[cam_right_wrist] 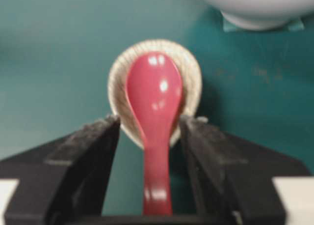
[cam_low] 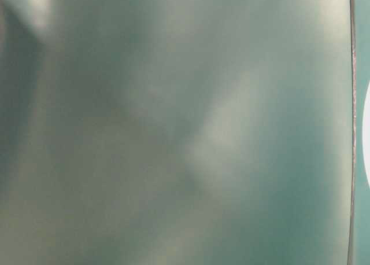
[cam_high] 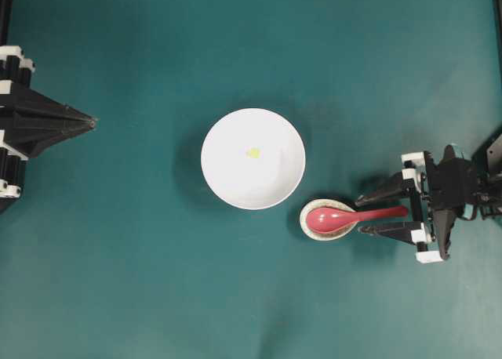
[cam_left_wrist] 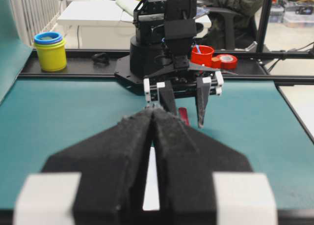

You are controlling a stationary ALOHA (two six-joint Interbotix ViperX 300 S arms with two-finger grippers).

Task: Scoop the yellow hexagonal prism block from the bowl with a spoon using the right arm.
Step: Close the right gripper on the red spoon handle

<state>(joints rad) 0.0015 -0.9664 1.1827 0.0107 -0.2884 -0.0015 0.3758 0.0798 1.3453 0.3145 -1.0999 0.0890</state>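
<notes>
While the spoon [cam_high: 351,215] lies in its speckled rest [cam_high: 314,227], the right gripper [cam_high: 370,212] straddles its handle, jaws apart. Left gripper [cam_high: 92,123] is pressed together; the yellow block [cam_high: 253,152] sits in the bowl [cam_high: 227,179].

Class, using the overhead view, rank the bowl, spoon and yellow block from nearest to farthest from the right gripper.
1. Spoon, its handle between the open right gripper jaws.
2. Bowl, up-left of the spoon.
3. Yellow block, inside the bowl near its centre.
</notes>
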